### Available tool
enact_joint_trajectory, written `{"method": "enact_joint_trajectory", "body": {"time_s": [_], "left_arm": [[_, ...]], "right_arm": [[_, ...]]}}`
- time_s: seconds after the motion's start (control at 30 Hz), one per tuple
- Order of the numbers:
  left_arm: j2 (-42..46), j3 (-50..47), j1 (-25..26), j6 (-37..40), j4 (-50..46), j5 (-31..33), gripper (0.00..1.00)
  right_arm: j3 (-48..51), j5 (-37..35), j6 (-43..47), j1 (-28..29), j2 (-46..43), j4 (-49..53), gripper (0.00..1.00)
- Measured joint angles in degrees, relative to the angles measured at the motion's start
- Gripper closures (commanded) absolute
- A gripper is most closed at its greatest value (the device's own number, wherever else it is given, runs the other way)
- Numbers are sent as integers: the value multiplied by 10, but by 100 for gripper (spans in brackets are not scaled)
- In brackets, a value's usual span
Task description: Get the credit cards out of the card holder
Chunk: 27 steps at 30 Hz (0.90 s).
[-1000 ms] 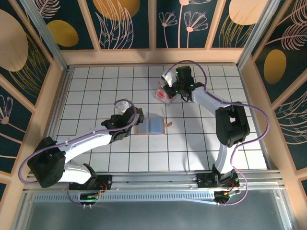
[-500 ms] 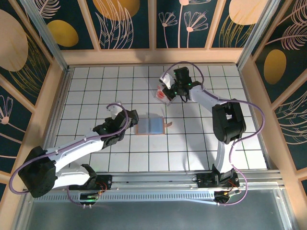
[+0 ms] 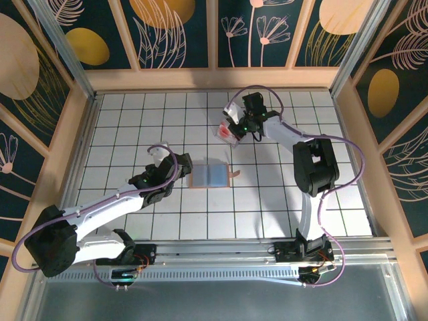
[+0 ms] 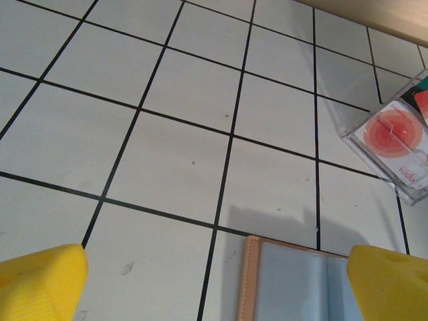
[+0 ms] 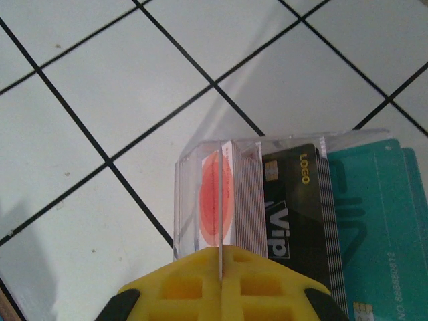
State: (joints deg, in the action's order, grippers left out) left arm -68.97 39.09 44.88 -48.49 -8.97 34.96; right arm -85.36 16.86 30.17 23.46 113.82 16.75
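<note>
- The card holder (image 3: 211,176) lies opened flat near the middle of the white tiled surface (image 3: 134,120), blue-grey inside facing up and tan-brown leather showing along its edges.
- Its small brown tab (image 3: 234,175) sticks out from the right-hand edge.
- In the left wrist view the card holder's far-left corner (image 4: 294,281) sits at the bottom of the picture, closer to the right fingertip than to the left one.
- The left gripper (image 3: 175,162) is just to the left of the card holder and apart from it.
- Its jaws are spread wide with nothing between them. The two yellow fingertips (image 4: 40,281) show at the far bottom corners of the wrist view, with tile and the card holder's corner in view between.
- A clear plastic box (image 3: 226,134) stands on the surface beyond the card holder, towards the back, well apart from it.
- Cards stand upright in the box, packed side by side: a white card with a red circle (image 5: 215,194), a black card (image 5: 291,200) marked "VIP" and "LOGO", and a teal card (image 5: 374,221).
- The right gripper (image 3: 235,126) is at the box.
- In its wrist view the yellow jaws are pressed together on a thin sheet (image 5: 219,221) that stands edge-on in front of the red circle.
- I cannot tell whether that sheet is a card or part of the box.
</note>
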Motion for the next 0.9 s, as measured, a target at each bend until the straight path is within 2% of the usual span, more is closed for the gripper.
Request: {"method": "enact_joint_trajectory", "body": {"time_s": [0.9], "left_arm": [[4, 22, -7, 9, -7, 20, 1]], "right_arm": [[-155, 42, 26, -2, 110, 163, 100]]}}
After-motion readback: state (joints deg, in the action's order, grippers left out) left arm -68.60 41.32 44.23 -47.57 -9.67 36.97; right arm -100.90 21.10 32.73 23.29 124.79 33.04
